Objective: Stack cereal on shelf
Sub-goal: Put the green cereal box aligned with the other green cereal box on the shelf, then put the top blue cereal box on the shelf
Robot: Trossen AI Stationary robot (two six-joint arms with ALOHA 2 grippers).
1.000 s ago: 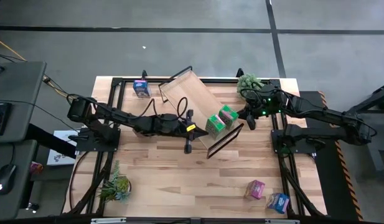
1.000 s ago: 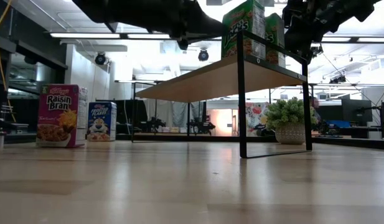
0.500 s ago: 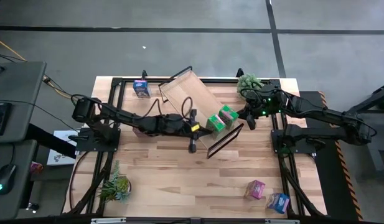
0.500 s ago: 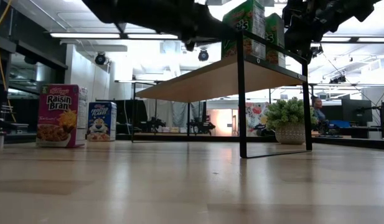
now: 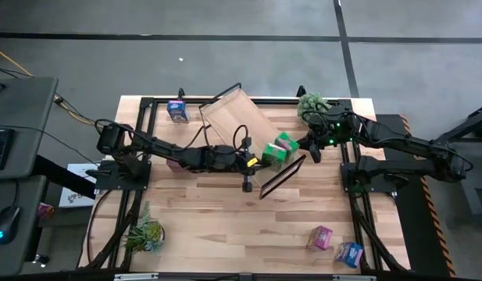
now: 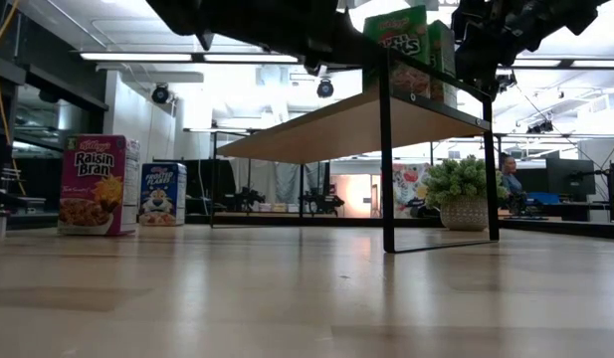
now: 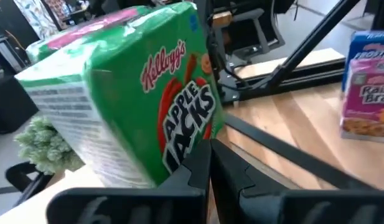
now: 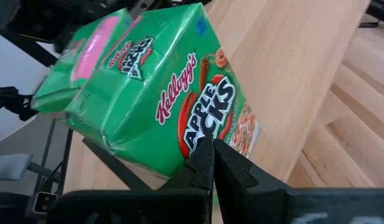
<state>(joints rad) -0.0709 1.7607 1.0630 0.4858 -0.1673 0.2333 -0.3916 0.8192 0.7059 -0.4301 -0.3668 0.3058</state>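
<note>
Two green cereal boxes (image 5: 279,150) stand side by side on the shelf (image 5: 239,123), at its end nearest the right arm. In the right wrist view the closer one (image 8: 160,106) reads Apple Jacks, with the second box (image 8: 86,56) just behind it. The shelf sits askew on the worktop (image 5: 225,226), and the low view shows its board raised on thin black frame ends.

The left end effector (image 5: 251,162) is at the green boxes, its fingers clenched together with nothing between them; in its wrist view the tips (image 7: 207,165) lie against the lower face of the nearer box (image 7: 135,93). A second ago this end effector was further back from the boxes, near the shelf's side; it has advanced toward them. In the low view the nearer green box (image 6: 396,50) has turned since then, showing more of its front.

The right end effector (image 5: 312,151) is on the other side of the boxes, also clenched and empty, unmoved from a second ago.

Other cereal remains off the shelf: a blue box (image 5: 176,110) near the worktop's far edge, and a pink box (image 5: 321,237) beside another blue one (image 5: 349,254) at the near right corner.
</note>
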